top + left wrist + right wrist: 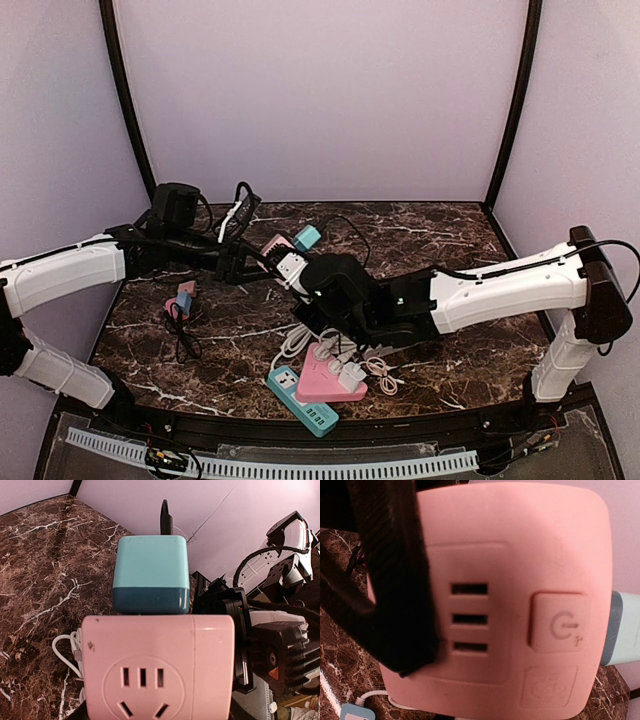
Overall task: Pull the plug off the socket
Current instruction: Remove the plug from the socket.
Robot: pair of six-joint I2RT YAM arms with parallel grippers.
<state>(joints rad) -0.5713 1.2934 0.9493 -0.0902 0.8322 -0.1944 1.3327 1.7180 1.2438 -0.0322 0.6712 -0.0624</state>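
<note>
Over dark marble table (pixel 450 250), teal plug (pixel 151 575) is sitting seated in pink socket cube (pixel 157 665), raised left of centre. Left gripper (pixel 258 258) is clamping the cube. Right gripper (pixel 299 279) is hovering at its face, jaws nearly closed.

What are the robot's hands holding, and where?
The left hand seems to hold the pink socket cube by its sides. The right hand is nearly shut against the cube; whether it grips anything cannot be told.
</note>
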